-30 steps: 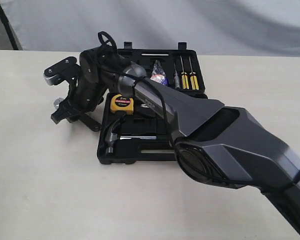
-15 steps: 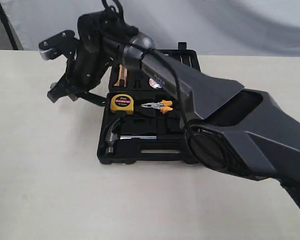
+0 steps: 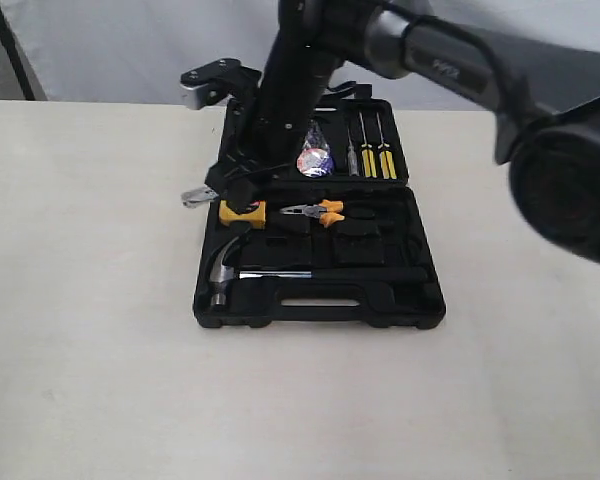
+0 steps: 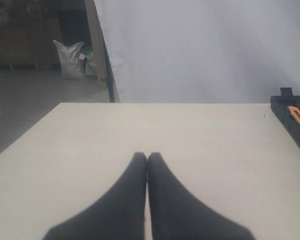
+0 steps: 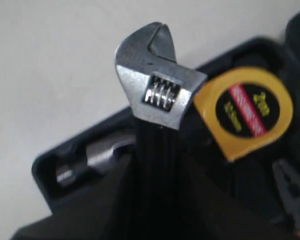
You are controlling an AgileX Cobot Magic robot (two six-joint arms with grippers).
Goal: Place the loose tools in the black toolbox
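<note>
The adjustable wrench (image 5: 157,100) was pinched in the right tool (image 5: 157,200) above the edge of the black toolbox (image 3: 310,318), beside the tape measure (image 5: 250,110); released misaligned, it was judged liable to fall outside.

Light is even and diffuse; the tabletop (image 3: 100,330) reads bright, with only a faint shadow beside the black toolbox (image 3: 320,305). Exterior view: toolbox sharp, the arm (image 3: 570,180) nearest the lens soft. Right wrist view: chrome glare on the wrench (image 5: 157,95) head, yellow tape measure (image 5: 250,110) blurred. Left wrist view: hazy, the left tool (image 4: 148,156) an underexposed silhouette.
</note>
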